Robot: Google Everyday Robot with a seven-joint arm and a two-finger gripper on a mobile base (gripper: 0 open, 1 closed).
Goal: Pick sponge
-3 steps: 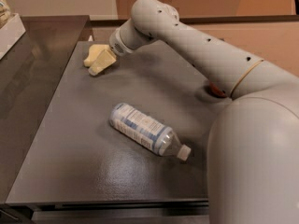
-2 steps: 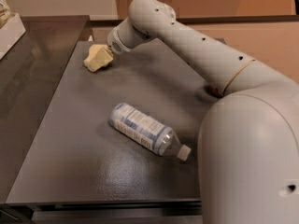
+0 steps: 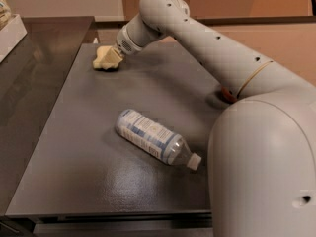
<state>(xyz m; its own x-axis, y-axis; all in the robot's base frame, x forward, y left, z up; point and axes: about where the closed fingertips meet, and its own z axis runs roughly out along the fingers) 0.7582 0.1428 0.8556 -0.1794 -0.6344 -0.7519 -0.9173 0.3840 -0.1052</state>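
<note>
The sponge [image 3: 100, 63] is a pale yellow lump on the dark grey table [image 3: 74, 172], near its far left corner. My gripper [image 3: 113, 56] is at the end of the white arm [image 3: 197, 38], which reaches across from the right. The gripper is down on the sponge, at its right side. Its cream-yellow tip blends with the sponge, so I cannot tell where one ends and the other begins. Part of the sponge is hidden by the gripper.
A clear plastic water bottle [image 3: 154, 137] with a white cap lies on its side mid-table, cap toward the front right. A white box [image 3: 10, 28] stands on the darker counter to the left. My white body [image 3: 266, 172] fills the right foreground.
The arm's elbow has shifted up a little, and my body looms larger at the right. The gripper tip stays at the sponge, which has barely moved.
</note>
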